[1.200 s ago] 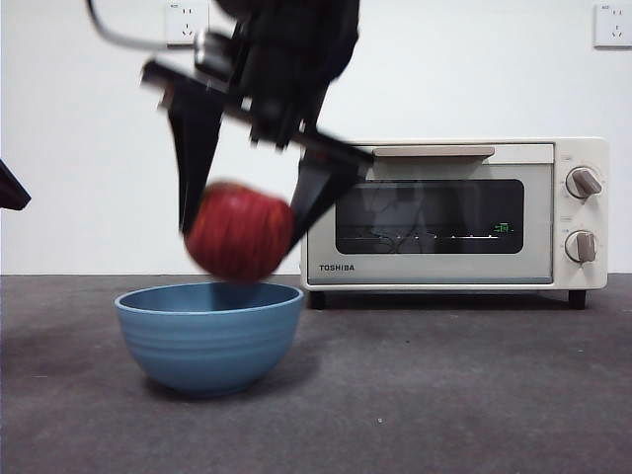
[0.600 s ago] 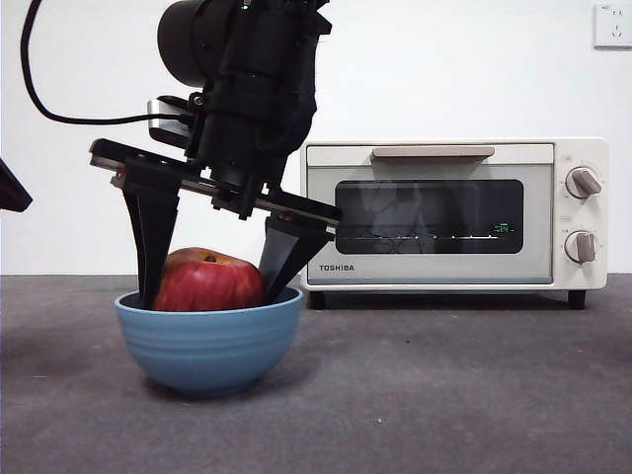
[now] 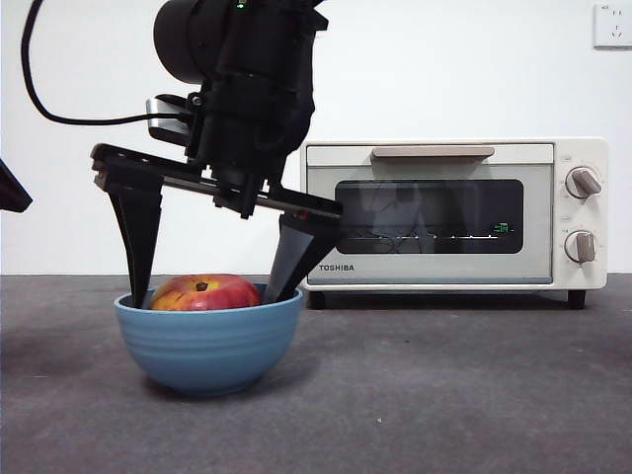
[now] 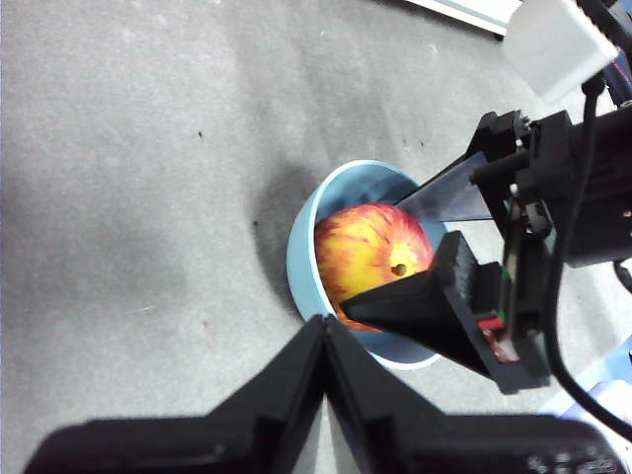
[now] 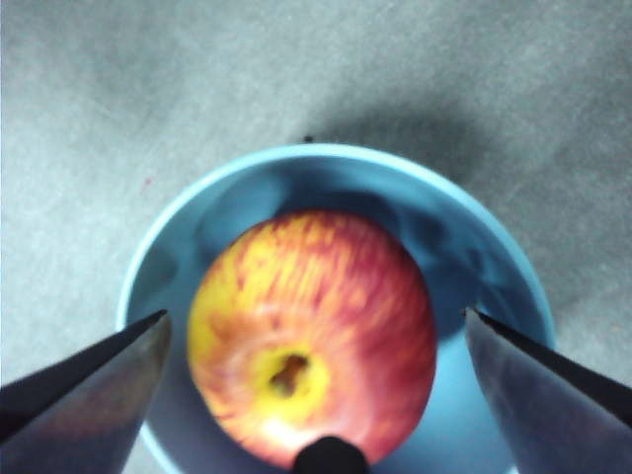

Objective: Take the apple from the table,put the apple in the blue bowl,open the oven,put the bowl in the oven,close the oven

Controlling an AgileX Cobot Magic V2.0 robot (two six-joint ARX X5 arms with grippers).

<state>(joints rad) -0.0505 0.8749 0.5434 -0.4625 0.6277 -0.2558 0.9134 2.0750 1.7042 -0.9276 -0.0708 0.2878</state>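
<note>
Apple (image 3: pixel 202 292) rests inside the blue bowl (image 3: pixel 209 348) on the table (image 3: pixel 454 395). Right gripper (image 3: pixel 205 292) hangs over the bowl, jaws spread, clear of the fruit. Left gripper (image 4: pixel 324 331) pressed together, apart. Oven (image 3: pixel 454 212) door closed.

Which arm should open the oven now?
Probably the right. The left gripper, jaws shut, hangs free beside the blue bowl. The right gripper is open astride the apple, its tips inside the bowl. The oven is closed.
</note>
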